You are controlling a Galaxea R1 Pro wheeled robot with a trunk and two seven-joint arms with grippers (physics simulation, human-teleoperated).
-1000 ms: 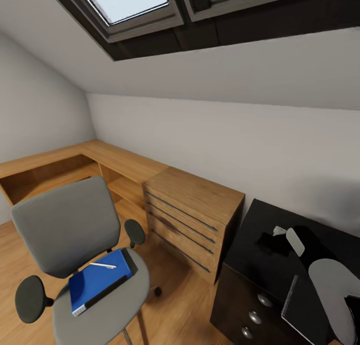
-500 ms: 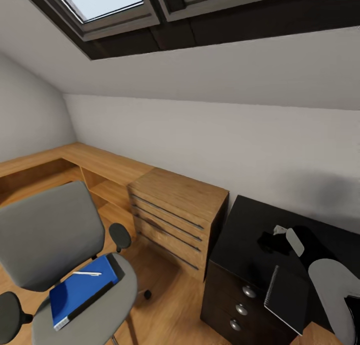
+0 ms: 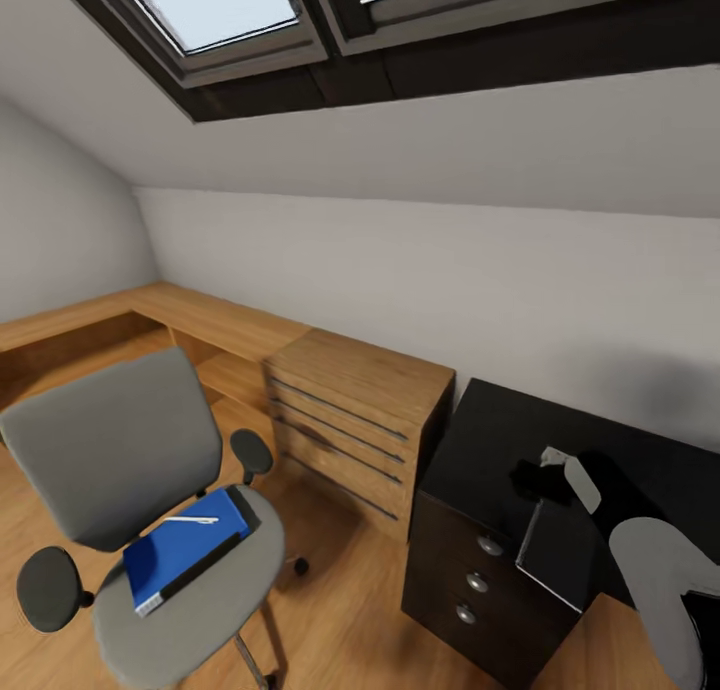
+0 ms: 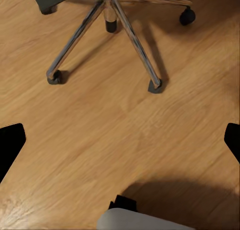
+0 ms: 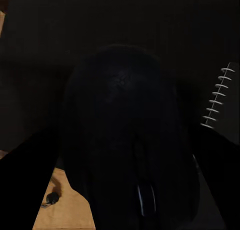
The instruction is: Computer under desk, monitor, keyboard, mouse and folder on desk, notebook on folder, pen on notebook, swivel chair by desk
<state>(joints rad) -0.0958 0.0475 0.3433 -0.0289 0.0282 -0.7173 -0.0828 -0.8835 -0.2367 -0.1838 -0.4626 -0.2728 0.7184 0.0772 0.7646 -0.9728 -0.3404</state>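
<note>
A slanted white ceiling with dark-framed roof windows (image 3: pixel 250 15) is sloping down over a wooden floor (image 3: pixel 350 610). The swivel chair (image 3: pixel 130 490) is sitting at the near left, grey with round black armrests. Its shiny legs and little wheels are showing in the left wrist view (image 4: pixel 112 35). The folder (image 3: pixel 185 550) is lying flat on the seat. It is bright blue with white page edges and a dark spine. The thin white pen (image 3: pixel 192 520) is lying on top of the folder, near its far edge. A light wooden drawer unit (image 3: pixel 355 420) is standing against the far wall, between the chair and the table (image 3: pixel 480 450). The table is at the right, with a black top and black drawers with round silver knobs.

The notebook (image 3: pixel 558 552), dark with a spiral edge, is sticking out over the table's near edge, tilted. The mouse (image 5: pixel 127 155), black and rounded, is right between the right hand's (image 3: pixel 545 475) fingers, but it is too dark to tell if they are squeezing it. The left hand's (image 4: pixel 120 140) black fingertips are wide apart over the floor, holding nothing.

Compared with half a second ago, the camera is looking a little more to the left and lower. The notebook is sitting farther left and higher than before.
</note>
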